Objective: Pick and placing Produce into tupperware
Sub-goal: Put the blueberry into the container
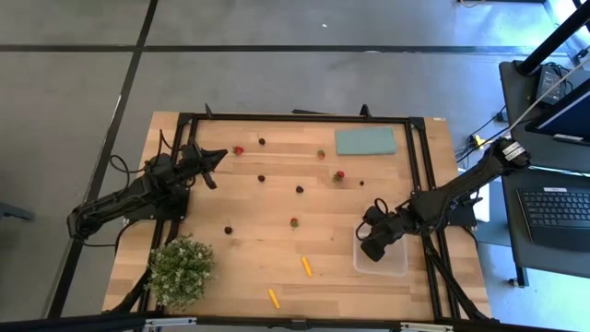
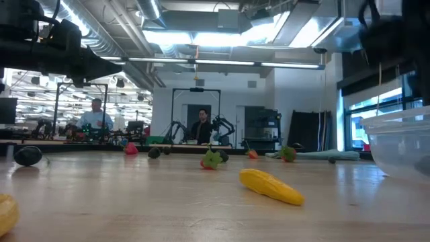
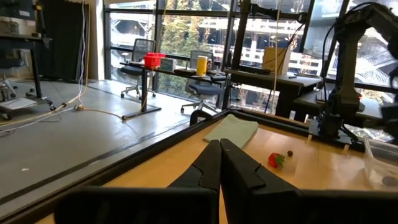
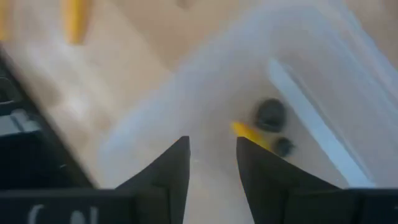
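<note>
- Right gripper (image 1: 373,247) positioned over the tupperware (image 1: 391,263), at the box's left rim near the table's front right corner; dark, flat-faced fingers (image 4: 166,177) apart with a narrow gap, nothing clamped between them.
- Inside the tupperware (image 4: 298,87), just beyond the right fingertips: two dark round pieces (image 4: 271,114) side by side and one short orange-yellow stick (image 4: 247,133) touching them.
- Tupperware: clear colourless plastic, shallow, rectangular with rounded corners, smooth walls.
- Left gripper (image 1: 214,159) held near the table's rear left corner, well apart from the tupperware; tapered black fingers (image 3: 208,171) pressed together, empty.
- Remaining produce scattered on the table (image 1: 277,198), a pale wood-grain surface in a black frame: red berry-like pieces (image 1: 339,174) with green tops, dark round pieces (image 1: 300,189), and two orange-yellow sticks (image 1: 306,266) near the front edge, to the left of the tupperware.
- Flat teal-grey rectangular slab (image 1: 365,141) at the rear right of the table.
- Bushy green potted plant (image 1: 180,270) at the front left corner.
</note>
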`<action>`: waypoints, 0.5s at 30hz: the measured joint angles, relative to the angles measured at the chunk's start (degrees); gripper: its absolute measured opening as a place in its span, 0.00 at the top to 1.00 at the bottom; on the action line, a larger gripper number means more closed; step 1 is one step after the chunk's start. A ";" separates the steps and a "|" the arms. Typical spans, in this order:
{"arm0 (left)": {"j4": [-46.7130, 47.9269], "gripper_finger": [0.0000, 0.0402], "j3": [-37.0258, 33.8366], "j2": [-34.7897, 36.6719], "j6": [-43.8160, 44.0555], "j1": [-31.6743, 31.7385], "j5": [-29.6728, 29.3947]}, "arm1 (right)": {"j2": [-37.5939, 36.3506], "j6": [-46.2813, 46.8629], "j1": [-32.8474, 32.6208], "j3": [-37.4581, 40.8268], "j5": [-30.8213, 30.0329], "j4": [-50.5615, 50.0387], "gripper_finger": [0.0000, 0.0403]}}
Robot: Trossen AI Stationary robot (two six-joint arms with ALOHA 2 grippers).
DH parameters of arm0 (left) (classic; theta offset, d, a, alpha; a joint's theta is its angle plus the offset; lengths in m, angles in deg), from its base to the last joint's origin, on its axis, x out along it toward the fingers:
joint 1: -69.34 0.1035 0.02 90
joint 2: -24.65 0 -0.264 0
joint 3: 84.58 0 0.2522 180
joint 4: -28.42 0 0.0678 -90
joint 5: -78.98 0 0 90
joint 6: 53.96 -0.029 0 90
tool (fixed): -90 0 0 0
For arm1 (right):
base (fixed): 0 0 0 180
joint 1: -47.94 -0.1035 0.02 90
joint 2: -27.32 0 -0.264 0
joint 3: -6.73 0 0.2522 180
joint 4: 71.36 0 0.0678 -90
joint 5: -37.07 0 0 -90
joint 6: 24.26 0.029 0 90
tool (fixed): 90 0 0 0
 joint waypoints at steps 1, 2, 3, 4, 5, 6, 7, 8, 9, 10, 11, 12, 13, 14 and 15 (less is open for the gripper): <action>0.00 1.00 -0.02 0.00 0.00 -0.01 0.00 | 0.00 -1.09 0.39 -1.73 -0.05 -0.91 0.67; 0.00 1.00 0.00 0.00 0.00 0.01 0.00 | 0.00 -2.70 0.84 -3.56 -0.39 -2.07 0.67; 0.00 1.00 -0.01 -0.01 0.00 0.01 0.00 | 0.00 -4.53 1.36 -5.41 -1.13 -2.93 0.67; 0.00 1.00 -0.01 0.00 0.00 -0.01 0.00 | 0.00 -6.78 1.88 -7.33 -2.25 -3.56 0.67; 0.00 1.00 -0.01 0.00 0.00 0.01 0.00 | 0.00 -9.36 2.44 -9.11 -3.56 -3.65 0.67; 0.00 1.00 0.00 -0.02 0.00 -0.01 0.00 | 0.00 -12.30 3.03 -10.83 -5.18 -3.67 0.67; 0.00 1.00 -0.01 -0.02 0.00 0.00 0.00 | 0.00 -15.23 3.66 -12.54 -6.90 -3.68 0.67; 0.00 1.00 0.00 0.00 0.00 -0.01 0.00 | 0.00 -18.15 4.29 -14.35 -8.64 -3.61 0.67; 0.00 1.00 -0.02 0.00 0.00 -0.01 0.00 | 0.00 -21.01 4.89 -16.00 -10.55 -3.33 0.67; 0.00 1.00 -0.01 -0.02 0.00 -0.01 0.00 | 0.00 -23.57 5.41 -17.53 -12.58 -2.60 0.67; 0.00 1.00 0.00 -0.02 0.00 0.00 0.00 | 0.00 -25.86 6.09 -19.11 -14.50 -2.04 0.67; 0.00 1.00 -0.02 0.00 0.00 -0.01 0.00 | 0.00 -27.99 6.92 -20.68 -16.60 -1.91 0.67; 0.00 1.00 0.00 0.00 0.00 -0.01 0.02 | -0.02 -29.17 7.98 -22.19 -18.31 -1.87 0.67; 0.00 1.00 -0.01 -0.01 0.00 0.00 0.00 | -0.04 -29.50 9.32 -23.52 -19.37 -1.90 0.67; 0.00 1.00 0.00 -0.02 0.00 -0.01 0.00 | -0.04 -29.27 10.92 -24.73 -19.80 -1.91 0.67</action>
